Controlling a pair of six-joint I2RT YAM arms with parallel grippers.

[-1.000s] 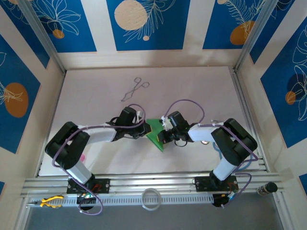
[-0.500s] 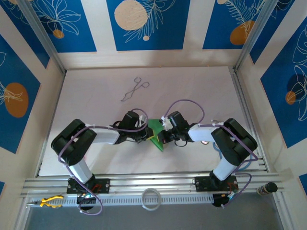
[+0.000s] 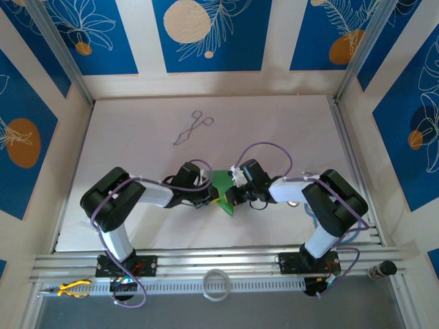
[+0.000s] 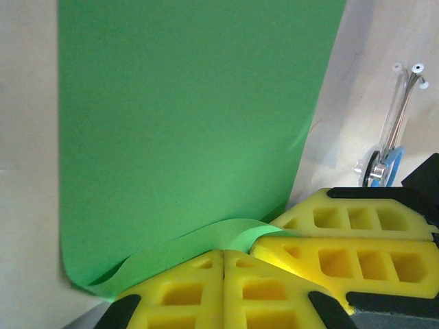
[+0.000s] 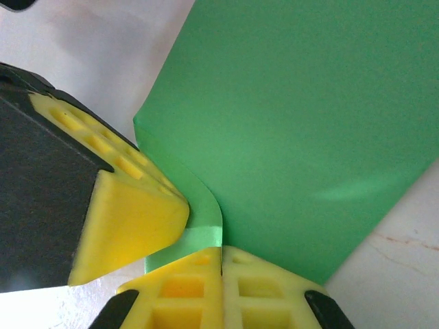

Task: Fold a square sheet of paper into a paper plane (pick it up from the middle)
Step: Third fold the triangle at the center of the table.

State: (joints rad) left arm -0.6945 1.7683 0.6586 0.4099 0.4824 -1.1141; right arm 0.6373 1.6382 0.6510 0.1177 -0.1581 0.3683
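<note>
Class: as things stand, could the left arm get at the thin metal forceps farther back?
Probably: nothing lies between it and the thin metal forceps, but the left tool is shut on the bright green square sheet of paper.

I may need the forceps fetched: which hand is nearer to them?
Left. The left hand is at the green paper, in front and slightly right of the forceps; the right hand sits farther right.
</note>
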